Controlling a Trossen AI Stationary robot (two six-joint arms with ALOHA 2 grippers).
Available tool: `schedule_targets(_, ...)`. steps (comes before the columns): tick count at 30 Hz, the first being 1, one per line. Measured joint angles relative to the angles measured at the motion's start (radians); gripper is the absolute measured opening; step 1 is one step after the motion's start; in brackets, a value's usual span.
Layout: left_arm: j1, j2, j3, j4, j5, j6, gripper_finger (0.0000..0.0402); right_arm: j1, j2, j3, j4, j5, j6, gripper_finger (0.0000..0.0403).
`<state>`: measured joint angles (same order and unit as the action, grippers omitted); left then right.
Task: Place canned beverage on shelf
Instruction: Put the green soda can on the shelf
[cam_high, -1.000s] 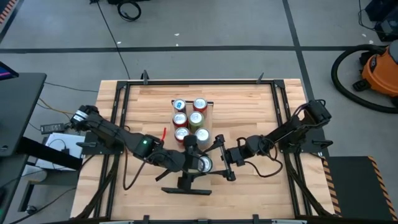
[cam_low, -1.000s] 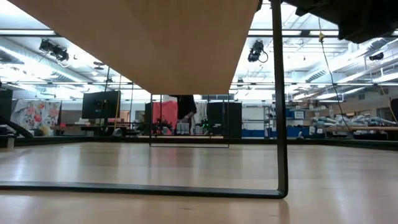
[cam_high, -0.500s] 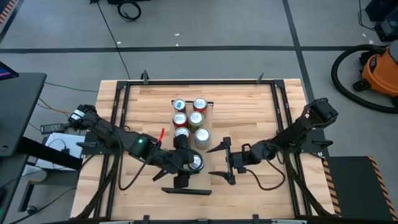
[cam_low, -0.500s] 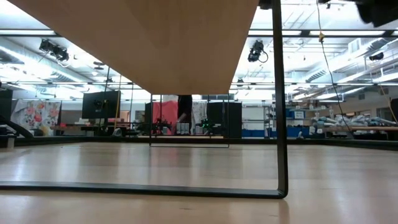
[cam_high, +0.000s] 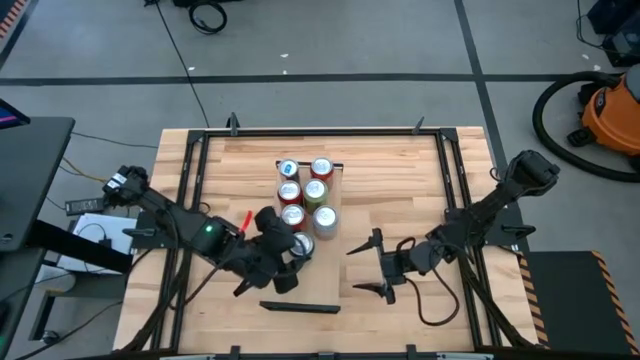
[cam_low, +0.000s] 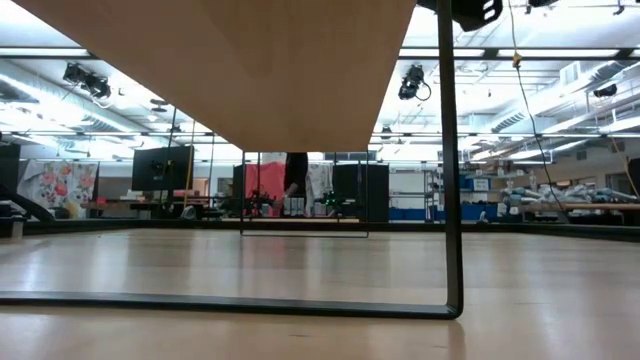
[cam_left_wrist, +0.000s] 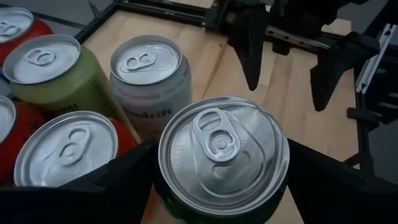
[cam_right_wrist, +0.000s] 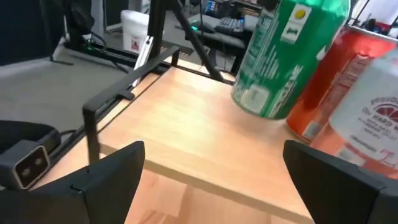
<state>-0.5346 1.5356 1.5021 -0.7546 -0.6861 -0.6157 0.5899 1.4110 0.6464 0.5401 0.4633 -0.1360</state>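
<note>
The white can (cam_left_wrist: 152, 81) in the left wrist view carries lettering that reads "ndrift", its start hidden. In the right wrist view the pale can shows "HARD" and a second word beginning "WA", and the red can beside it has small white print too blurred to read. The green can (cam_right_wrist: 286, 53) bears a yellow emblem without legible words.

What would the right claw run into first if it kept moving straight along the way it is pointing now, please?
Most likely the shelf's edge, not the green can held tilted above the shelf by the left claw. The open right claw points past the can, toward that edge; the exact height is hard to judge.
</note>
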Motion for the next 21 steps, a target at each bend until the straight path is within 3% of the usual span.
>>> schedule_targets(9, -0.106, 0.000, -0.003, -0.129, -0.103, -0.162, 0.0318, 0.033, -0.030, -0.028, -0.009, 0.056, -0.029, 0.0393)
schedule_targets(14, -0.147, 0.002, -0.004, -0.151, -0.208, -0.209, 0.0318, 0.007, -0.071, -0.110, 0.116, -0.023, 0.003, 0.0387)
schedule_targets(21, -0.140, 0.016, -0.004, -0.178, -0.208, -0.219, 0.0318, -0.005, -0.073, -0.135, 0.161, -0.057, 0.008, 0.0384)
